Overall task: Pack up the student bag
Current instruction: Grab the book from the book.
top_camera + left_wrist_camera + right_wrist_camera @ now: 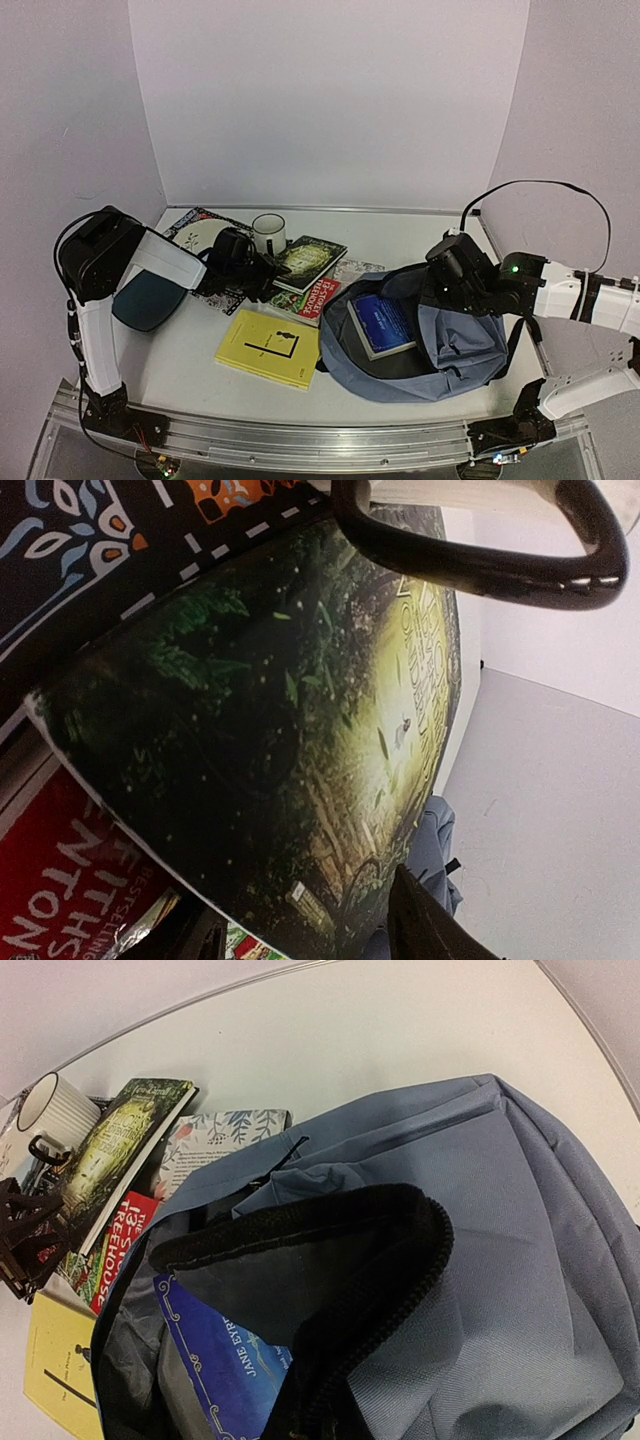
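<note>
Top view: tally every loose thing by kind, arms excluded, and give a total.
Books: 6
Mug: 1
Student bag: 1
Teal tray: 1
Total: 9

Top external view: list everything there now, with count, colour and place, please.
student bag: 1, blue-grey, right of centre, open
blue book: 1, blue, inside the bag
yellow book: 1, yellow, left of the bag
green book: 1, dark green, on the red book
red book: 1, red, behind the yellow one
floral book: 1, pale, by the bag's rear
mug: 1, white, back
patterned book: 1, black, back left
tray: 1, dark teal, left
left claw: 1, black, open at the green book
right claw: 1, black, shut on the bag's rim
</note>
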Tool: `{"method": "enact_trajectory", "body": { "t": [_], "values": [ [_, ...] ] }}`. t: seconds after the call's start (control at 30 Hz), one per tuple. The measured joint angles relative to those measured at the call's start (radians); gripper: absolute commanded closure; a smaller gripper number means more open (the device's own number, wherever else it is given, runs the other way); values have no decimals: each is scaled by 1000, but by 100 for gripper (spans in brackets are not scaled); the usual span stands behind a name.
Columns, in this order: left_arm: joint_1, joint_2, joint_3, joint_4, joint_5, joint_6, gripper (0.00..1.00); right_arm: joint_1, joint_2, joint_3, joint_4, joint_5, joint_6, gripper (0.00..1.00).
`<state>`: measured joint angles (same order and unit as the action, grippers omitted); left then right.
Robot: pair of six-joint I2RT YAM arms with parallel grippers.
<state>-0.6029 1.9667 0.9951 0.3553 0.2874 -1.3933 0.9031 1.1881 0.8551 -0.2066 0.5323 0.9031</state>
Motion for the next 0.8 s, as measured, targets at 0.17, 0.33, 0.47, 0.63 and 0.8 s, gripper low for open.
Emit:
{"method": "enact_trajectory", "body": {
  "t": [0.17, 0.33, 0.47, 0.63, 0.8],
  "values": [
    [2, 21, -1, 42, -4, -39, 63, 0, 0, 0, 3, -2, 0, 100],
    [2, 34, -11, 65, -14, -59, 83, 0, 0, 0, 5, -6, 0, 100],
    [3, 35, -39, 135, -31, -85, 97, 0, 0, 0, 5, -12, 0, 100],
    [2, -11, -89, 151, -39, -95, 100, 0, 0, 0, 6, -16, -1, 100],
    [-3, -100, -119, 113, -40, -75, 100, 0, 0, 0, 8, -17, -12, 100]
  ]
}}
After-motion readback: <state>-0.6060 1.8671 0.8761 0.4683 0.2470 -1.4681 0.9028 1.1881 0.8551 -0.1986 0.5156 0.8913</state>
